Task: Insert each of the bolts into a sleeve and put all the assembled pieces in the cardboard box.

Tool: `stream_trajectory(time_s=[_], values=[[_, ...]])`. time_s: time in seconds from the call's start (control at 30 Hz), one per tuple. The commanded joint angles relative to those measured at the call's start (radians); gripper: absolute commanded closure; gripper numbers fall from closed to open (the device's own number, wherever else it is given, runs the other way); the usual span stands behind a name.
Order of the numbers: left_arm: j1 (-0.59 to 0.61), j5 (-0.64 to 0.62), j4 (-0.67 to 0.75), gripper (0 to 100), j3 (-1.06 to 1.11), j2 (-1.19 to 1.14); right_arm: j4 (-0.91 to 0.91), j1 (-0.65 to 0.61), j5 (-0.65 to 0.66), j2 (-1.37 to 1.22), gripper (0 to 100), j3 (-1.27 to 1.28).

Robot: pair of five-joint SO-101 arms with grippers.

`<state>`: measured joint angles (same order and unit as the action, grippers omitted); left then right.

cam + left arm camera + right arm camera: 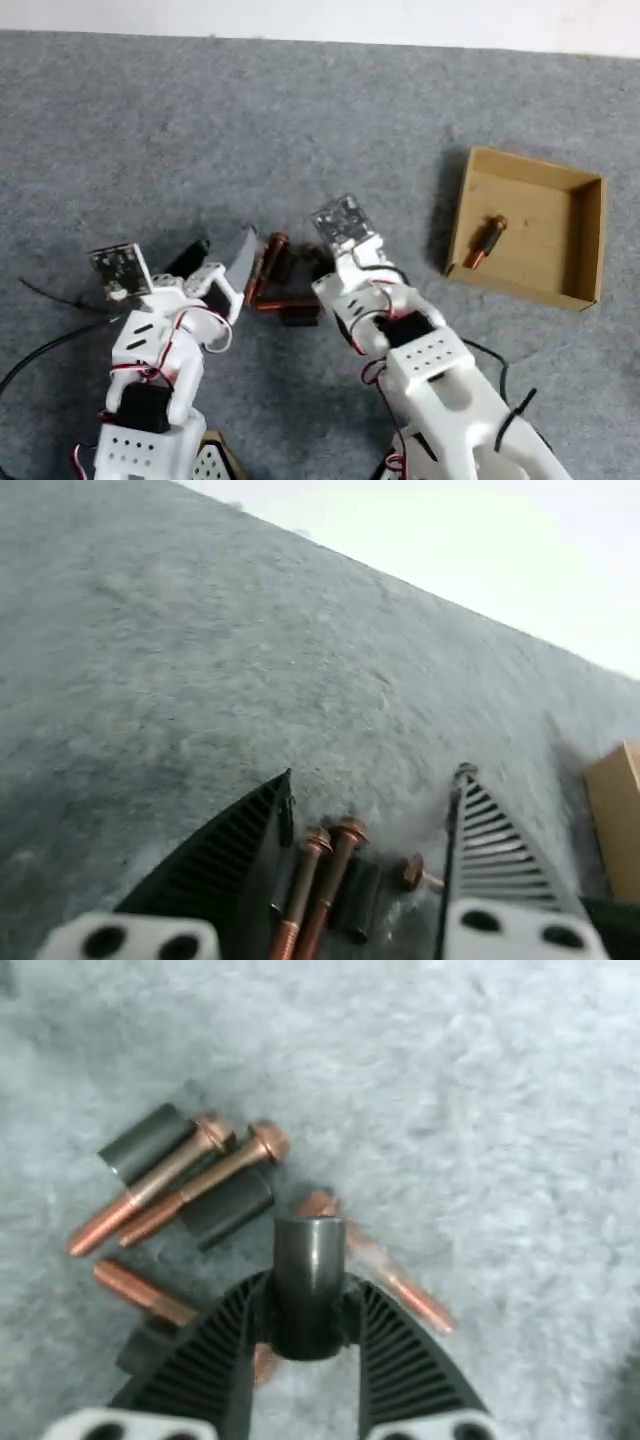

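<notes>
**Status.** Right pincer point(308, 1295) — closed on a dark sleeve point(308, 1252), whose free end projects past the fingertips. Left pincer point(374, 780) — open and gripping nothing. It sits well above the grey surface point(150, 120) and straddles two copper bolts point(335, 865) that lie side by side, touching. Further bolts and three loose sleeves point(225, 1205) lie in a tight cluster just beside both pincers. The cardboard box point(585, 235) sits well apart to the right and holds one assembled piece point(484, 241).

**Hazards, as I judge them from here.**

1. Double pick. The two bolts touch, so closing the left pincer on them may catch both. One would then drop, or both would skew.
2. Dragged parts. A loose sleeve lies just beside those bolts and could be swept along or rolled away.
3. Contact between arms. Both pincers work over the same cluster, so I would move one at a time.
4. Jammed insertion. A bolt gripped off-axis may catch on the sleeve's rim and push the sleeve back through the right pincer's hold.
</notes>
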<state>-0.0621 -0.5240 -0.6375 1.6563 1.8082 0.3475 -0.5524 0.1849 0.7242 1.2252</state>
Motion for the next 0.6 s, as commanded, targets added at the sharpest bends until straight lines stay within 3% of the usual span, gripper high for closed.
stream_trajectory(time_s=[0.0,0.23,0.57], values=[[-0.077,0.046,-0.035,76,-0.022,-0.007,-0.028,0.022,0.006,0.082,99.4,0.021],[-0.214,0.126,-0.061,73,-0.134,-0.343,-0.028,0.022,0.006,0.182,99.4,0.093],[-0.206,0.15,-0.038,73,-0.527,-1.17,-0.028,0.024,0.006,0.234,99.4,0.143]])
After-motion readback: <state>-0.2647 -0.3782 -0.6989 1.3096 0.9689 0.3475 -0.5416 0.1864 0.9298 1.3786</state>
